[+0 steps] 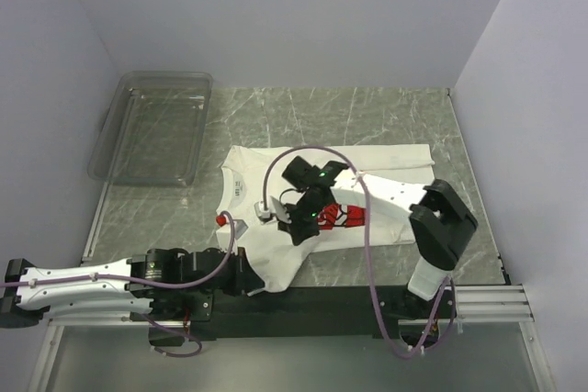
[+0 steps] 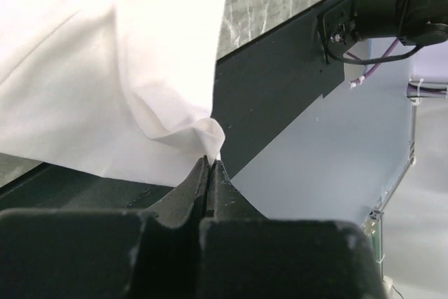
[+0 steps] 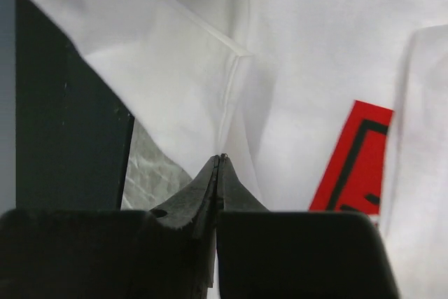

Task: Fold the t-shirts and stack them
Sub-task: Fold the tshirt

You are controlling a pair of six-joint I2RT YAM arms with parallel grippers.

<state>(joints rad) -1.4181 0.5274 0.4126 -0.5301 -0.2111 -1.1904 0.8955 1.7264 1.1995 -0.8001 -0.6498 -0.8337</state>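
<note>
One white t-shirt [image 1: 386,181] lies partly folded on the marble table, its red print [image 1: 344,216] showing beside my right gripper. My right gripper [image 1: 297,229] is over the middle of the shirt. In the right wrist view it [image 3: 220,159] is shut on a fold of white cloth [image 3: 175,82], with the red print [image 3: 357,159] to its right. My left gripper [image 1: 260,284] lies low at the table's near edge. In the left wrist view it [image 2: 210,161] is shut on a hanging corner of the t-shirt [image 2: 105,68], which droops over the black edge.
A clear plastic bin [image 1: 152,126] stands at the back left of the marble table [image 1: 367,117]. A black rail [image 2: 280,82] runs along the table's near edge. White walls close in the left, back and right. A purple cable [image 1: 367,236] loops over the shirt.
</note>
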